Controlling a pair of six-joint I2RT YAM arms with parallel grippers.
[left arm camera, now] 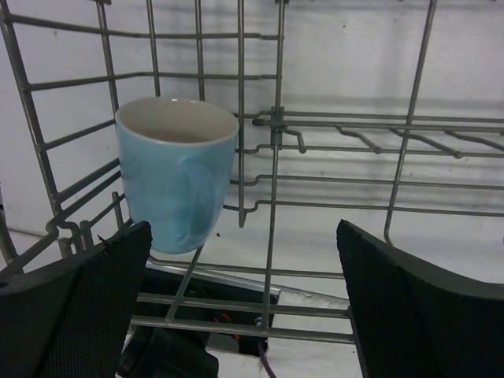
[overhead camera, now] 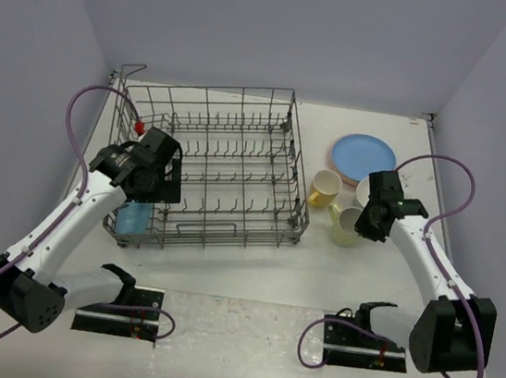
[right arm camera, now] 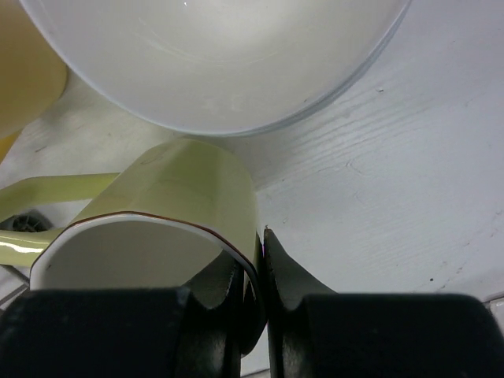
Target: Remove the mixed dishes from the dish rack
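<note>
The left gripper [left arm camera: 242,232] has its fingers spread wide, holding nothing. The light-blue ceramic mug [left arm camera: 177,185] lies on its side, mouth toward the back of the rack, just ahead and left of their gap, inside a corner of the grey wire dish rack [left arm camera: 273,126]. This arm is the nearer. The right gripper [right arm camera: 260,260] is pinched onto the rim of the pale yellow-green mug [right arm camera: 189,193], with a white bowl [right arm camera: 220,55] just beyond.

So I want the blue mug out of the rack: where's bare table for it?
Bare table in front of the dish rack, toward the near edge. Crowded right of the rack: yellow mug, green mug, white bowl, blue plate.
</note>
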